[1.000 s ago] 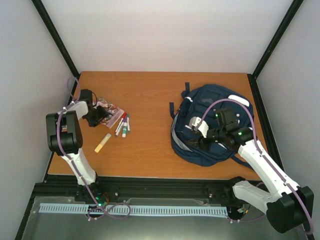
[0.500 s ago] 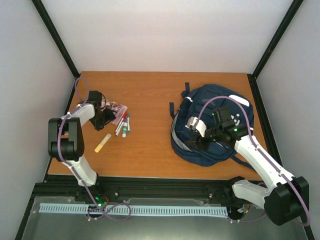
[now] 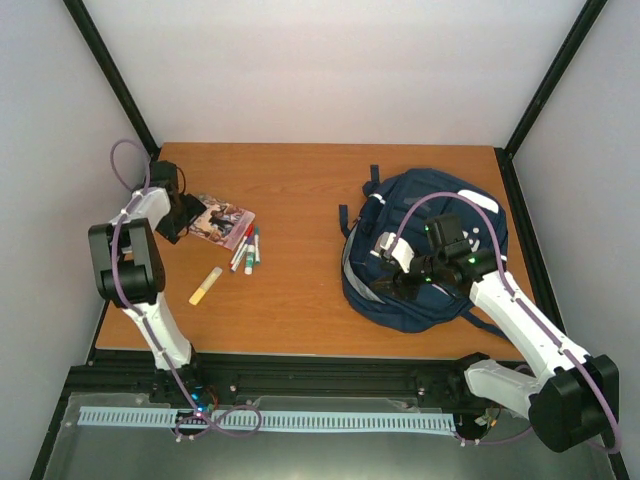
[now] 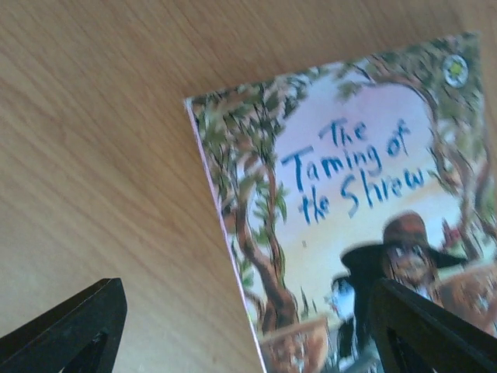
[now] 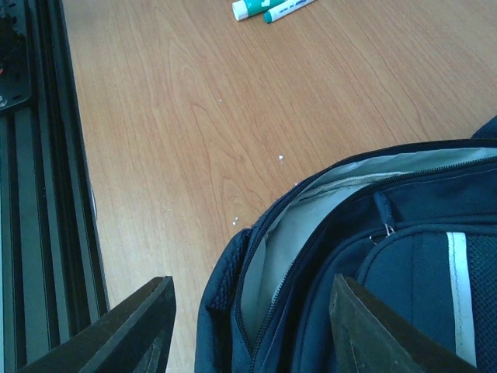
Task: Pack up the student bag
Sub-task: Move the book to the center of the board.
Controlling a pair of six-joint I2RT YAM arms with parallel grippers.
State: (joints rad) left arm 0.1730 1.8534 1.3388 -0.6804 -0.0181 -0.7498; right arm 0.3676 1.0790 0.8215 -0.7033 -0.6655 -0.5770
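The student bag (image 3: 400,200), navy blue with white stripes, lies flat at the right of the table. Its main zipper gapes at the left edge, showing pale lining (image 5: 311,225). My right gripper (image 3: 395,272) hovers open over that edge, and the bag's rim (image 5: 233,295) sits between its spread fingers (image 5: 140,326) without touching them. A paperback, "The Taming of the Shrew" (image 4: 349,194), lies flat at the left (image 3: 225,220). My left gripper (image 3: 186,216) is open at its left edge. One finger (image 4: 70,326) is over bare wood, the other (image 4: 435,334) over the cover.
Several markers (image 3: 246,250) lie just right of the book, their caps also in the right wrist view (image 5: 268,8). A yellow highlighter (image 3: 207,285) lies nearer the front. The black frame rail (image 5: 31,194) runs along the table's near edge.
My left gripper has opened wider and drawn back to the left, off the book, so its cover now shows. The right arm has shifted slightly over the bag's opening.
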